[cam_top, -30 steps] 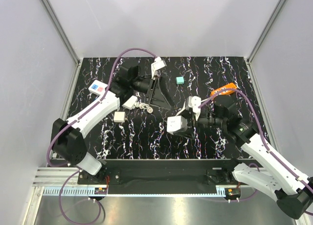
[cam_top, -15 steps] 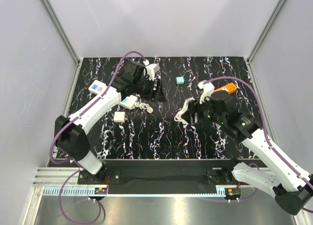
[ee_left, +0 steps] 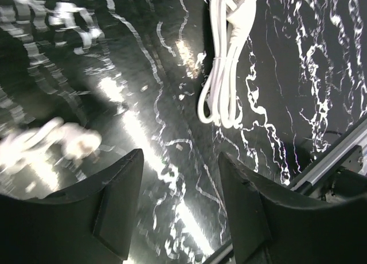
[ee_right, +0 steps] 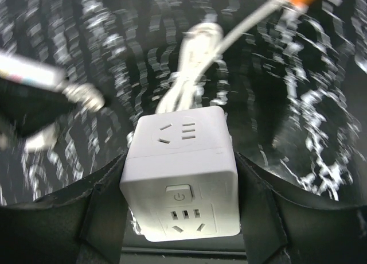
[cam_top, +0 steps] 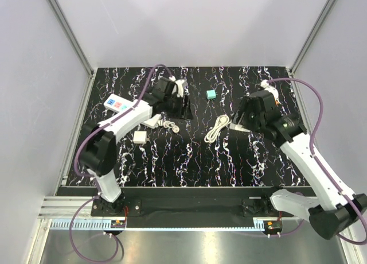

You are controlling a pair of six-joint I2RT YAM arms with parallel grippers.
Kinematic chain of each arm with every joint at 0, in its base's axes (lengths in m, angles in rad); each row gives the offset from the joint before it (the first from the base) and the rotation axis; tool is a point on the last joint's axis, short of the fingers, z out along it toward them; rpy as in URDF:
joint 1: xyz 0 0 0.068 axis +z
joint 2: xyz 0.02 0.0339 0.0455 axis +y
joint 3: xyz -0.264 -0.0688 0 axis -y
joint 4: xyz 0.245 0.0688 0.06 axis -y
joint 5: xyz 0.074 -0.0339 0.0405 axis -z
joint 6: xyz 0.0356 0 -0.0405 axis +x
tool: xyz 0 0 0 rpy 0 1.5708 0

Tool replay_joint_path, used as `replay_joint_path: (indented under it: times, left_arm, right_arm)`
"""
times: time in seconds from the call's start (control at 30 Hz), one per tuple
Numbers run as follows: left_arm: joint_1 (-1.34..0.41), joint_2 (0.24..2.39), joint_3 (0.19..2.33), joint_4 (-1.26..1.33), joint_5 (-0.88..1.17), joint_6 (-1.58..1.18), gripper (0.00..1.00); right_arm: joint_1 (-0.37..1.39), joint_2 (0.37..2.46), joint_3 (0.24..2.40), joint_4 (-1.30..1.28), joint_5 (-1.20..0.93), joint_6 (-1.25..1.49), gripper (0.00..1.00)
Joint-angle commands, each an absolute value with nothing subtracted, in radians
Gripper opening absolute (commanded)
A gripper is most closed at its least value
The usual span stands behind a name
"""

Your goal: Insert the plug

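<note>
Plug [ee_right: 180, 172], white cube, rounded edges, socketed faces

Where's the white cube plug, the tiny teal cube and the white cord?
plug [ee_right: 179, 172], right wrist view, face above its button.
teal cube [cam_top: 211, 94], top view, its top face.
white cord [ee_left: 222, 89], left wrist view, bundled loops.

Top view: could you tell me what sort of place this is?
Probably a robot lab test cell: a black marbled table boxed in by white walls and aluminium posts, with the left arm and right arm bolted at its near edge.
</note>
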State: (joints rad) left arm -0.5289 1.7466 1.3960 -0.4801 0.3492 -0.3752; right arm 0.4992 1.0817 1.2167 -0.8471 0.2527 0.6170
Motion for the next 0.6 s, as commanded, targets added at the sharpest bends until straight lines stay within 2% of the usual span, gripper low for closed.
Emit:
replay_joint_path:
  times: [0.0,0.17,0.3,0.57]
  left_arm:
    - [-0.586,1.816,1.433,-0.351,0.402,-0.4,0.58]
    - [-0.643,1.923,1.451,-0.267,0.42,-0.443,0.57]
    - [-0.699,1.989,1.45,-0.189,0.439,-0.482,0.55]
    - [-0.762,2.078,1.451,-0.104,0.454,-0.517,0.54]
  right_arm:
    - [0.395,1.117,1.295,-0.957,0.345,0.82,0.0]
    - [0.27,1.229,1.446,-1.116,0.37,1.043,0.0]
    - [0.232,1.316,1.522,-1.149,0.393,1.147,0.0]
    - [0.141,1.374,1.548,-1.152,0.376,1.117,0.0]
